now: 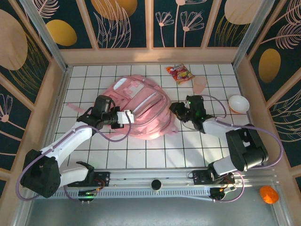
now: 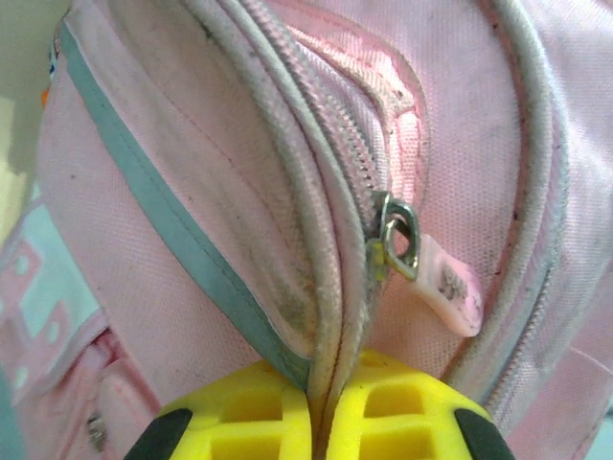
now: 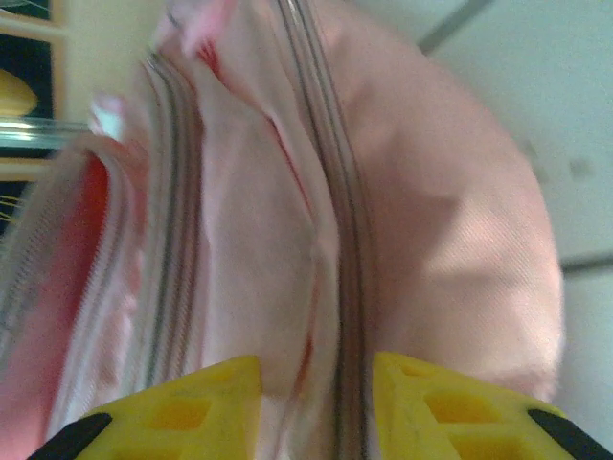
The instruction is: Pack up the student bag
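Pink student bag [image 2: 172, 192], pinched between left fingers [image 2: 239, 422]

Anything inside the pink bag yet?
An open slit in the bag shows only reddish lining. Fabric hides the rest, so any contents cannot be told. The snack packet, cup and bowl lie outside it.
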Motion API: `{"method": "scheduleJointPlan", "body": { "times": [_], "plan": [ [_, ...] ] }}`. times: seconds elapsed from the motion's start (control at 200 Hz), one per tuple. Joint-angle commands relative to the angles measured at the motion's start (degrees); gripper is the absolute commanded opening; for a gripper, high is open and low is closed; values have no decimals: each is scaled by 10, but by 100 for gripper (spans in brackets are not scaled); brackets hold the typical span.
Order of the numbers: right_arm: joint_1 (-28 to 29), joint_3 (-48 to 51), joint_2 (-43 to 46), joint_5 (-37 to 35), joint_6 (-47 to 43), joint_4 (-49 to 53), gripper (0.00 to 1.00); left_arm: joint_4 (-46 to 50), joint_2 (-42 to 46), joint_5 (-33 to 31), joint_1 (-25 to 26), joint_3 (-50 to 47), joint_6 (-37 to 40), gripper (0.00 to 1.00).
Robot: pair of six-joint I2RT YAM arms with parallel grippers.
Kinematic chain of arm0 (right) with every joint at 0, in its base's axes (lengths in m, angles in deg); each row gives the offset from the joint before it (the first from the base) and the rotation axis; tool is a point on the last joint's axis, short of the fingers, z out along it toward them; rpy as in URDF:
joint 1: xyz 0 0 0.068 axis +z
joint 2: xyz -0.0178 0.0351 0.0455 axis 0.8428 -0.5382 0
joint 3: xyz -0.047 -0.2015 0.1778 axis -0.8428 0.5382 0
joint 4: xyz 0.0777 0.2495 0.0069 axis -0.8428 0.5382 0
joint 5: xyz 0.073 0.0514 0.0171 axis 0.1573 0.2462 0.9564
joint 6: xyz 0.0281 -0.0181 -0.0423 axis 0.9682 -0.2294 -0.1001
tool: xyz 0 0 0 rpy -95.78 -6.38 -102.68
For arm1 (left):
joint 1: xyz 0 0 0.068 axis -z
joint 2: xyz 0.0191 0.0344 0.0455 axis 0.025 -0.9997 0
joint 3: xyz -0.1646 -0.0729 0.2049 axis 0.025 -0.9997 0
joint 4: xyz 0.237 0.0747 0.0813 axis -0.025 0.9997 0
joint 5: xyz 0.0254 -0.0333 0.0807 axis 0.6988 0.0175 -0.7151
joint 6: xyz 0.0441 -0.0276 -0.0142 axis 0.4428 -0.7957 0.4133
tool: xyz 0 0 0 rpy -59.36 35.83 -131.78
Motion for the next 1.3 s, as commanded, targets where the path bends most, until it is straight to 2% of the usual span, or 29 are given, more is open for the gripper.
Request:
{"method": "scheduleJointPlan", "body": {
  "times": [0.0, 0.07, 0.245, 0.305, 0.475, 0.691, 0.896, 1.061, 1.296],
  "plan": [
    [-5, -54, 0, 8, -65, -2, 36, -107, 8, 145, 7, -11, -187, 0],
    [7, -82, 20, -14, -101, 52, 36, -129, -5, 154, 8, -8, -248, 0],
    [70, -113, 95, -113, -158, 181, 36, -168, -24, 184, 7, -15, -329, 0],
    [93, -105, 118, -130, -158, 191, 36, -190, -27, 194, 8, -20, -363, 0],
    [205, -104, 150, -195, -156, 214, 36, -232, -33, 199, 8, -37, -454, 0],
    [314, -117, 149, -272, -157, 199, 35, -218, -43, 202, 8, -34, -472, 0],
    [346, -78, 148, -250, -127, 92, 36, -219, -47, 219, 8, -31, -474, 0],
    [372, -103, 120, -300, -125, 145, 36, -222, -57, 223, 8, -22, -502, 0],
    [392, -127, 83, -311, -136, 163, 37, -214, -80, 235, 7, 0, -529, 0]
  ]
}}
